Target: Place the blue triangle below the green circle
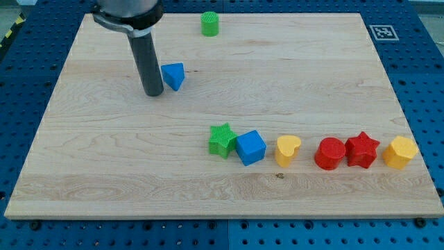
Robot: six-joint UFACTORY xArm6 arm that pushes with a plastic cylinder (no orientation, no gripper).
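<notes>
Where smooth dark rod meets wooden desk (83,173), my tip (153,93) touches blue triangle (173,75) from view's left; ribbed green circle (209,23) well apart; no gripper fitted.

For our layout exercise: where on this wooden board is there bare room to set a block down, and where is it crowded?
Bare: between the green cylinder and the green star; also the view's bottom-left. Crowded: the row from that star to the yellow hexagon, and around my tip beside the blue triangle.
</notes>
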